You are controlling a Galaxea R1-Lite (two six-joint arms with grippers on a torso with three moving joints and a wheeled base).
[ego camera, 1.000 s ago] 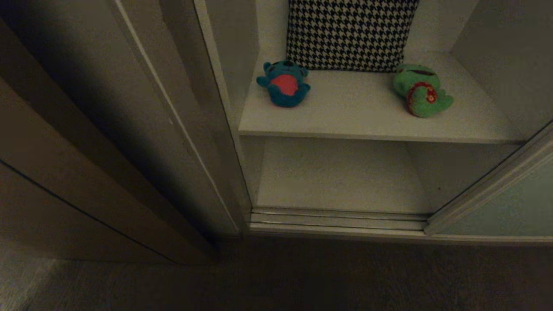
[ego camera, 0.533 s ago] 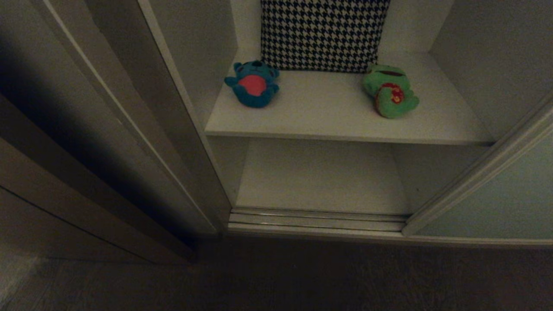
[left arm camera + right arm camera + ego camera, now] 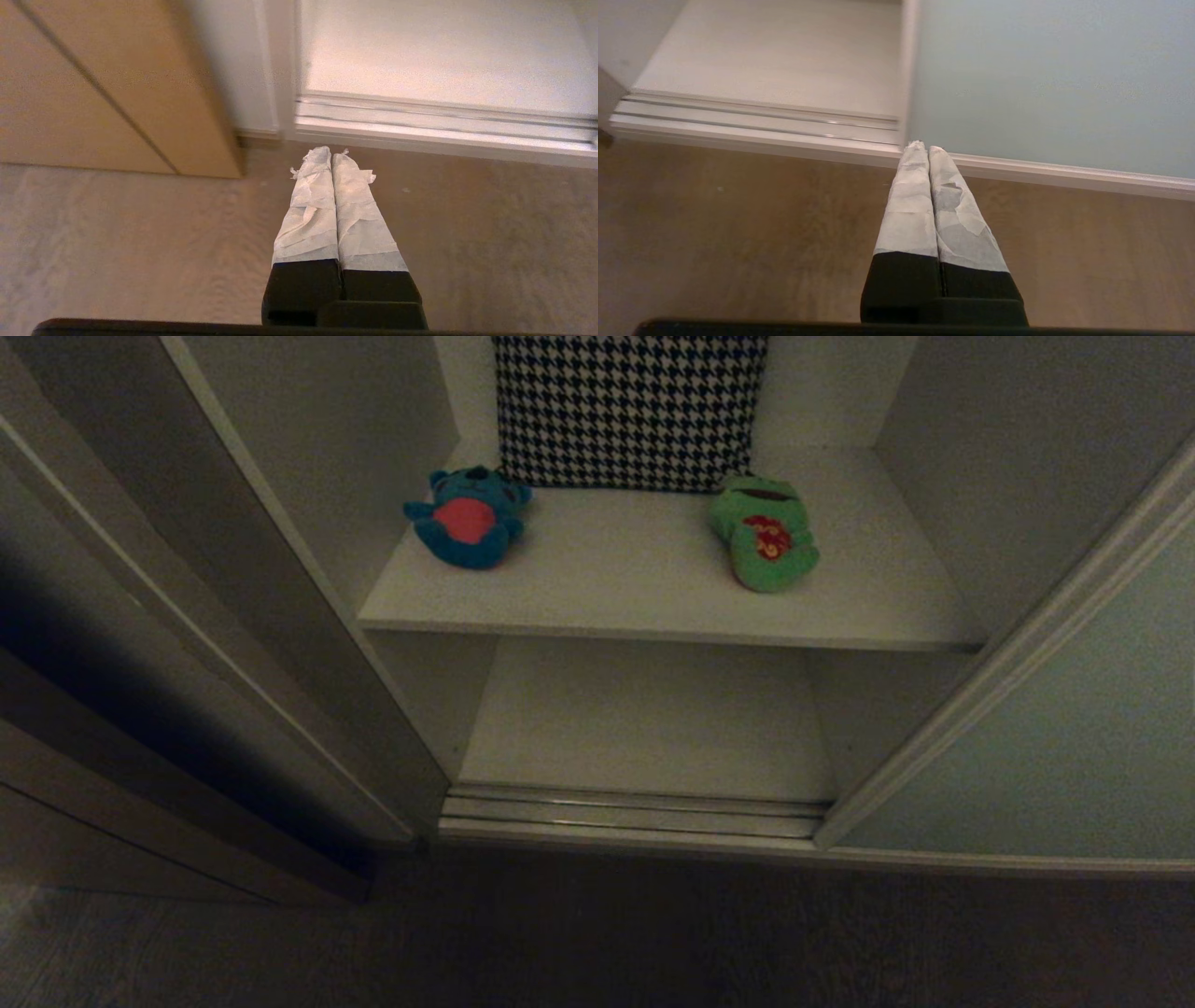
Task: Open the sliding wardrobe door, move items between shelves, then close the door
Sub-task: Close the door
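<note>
The pale grey-green sliding wardrobe door [image 3: 1055, 747] stands slid to the right, leaving the wardrobe open. On the upper white shelf [image 3: 635, 607] lie a teal-blue bear [image 3: 467, 518] at the left and a green frog [image 3: 764, 532] at the right. The lower shelf [image 3: 644, 719] beneath is bare. Neither arm shows in the head view. My left gripper [image 3: 331, 153] is shut and empty, low over the floor before the door track [image 3: 444, 126]. My right gripper [image 3: 926, 148] is likewise shut and empty, just short of the door's [image 3: 1045, 79] bottom corner.
A black-and-white houndstooth cushion [image 3: 627, 411] leans against the back wall behind the toys. A brown wooden side panel [image 3: 140, 784] stands at the left. The metal door track [image 3: 635, 810] runs along the wardrobe's base, with dark floor [image 3: 597, 943] in front.
The whole head view has shifted left, so the camera has moved rightwards along the wardrobe; more of the door shows at the right. The toys have not moved on the shelf.
</note>
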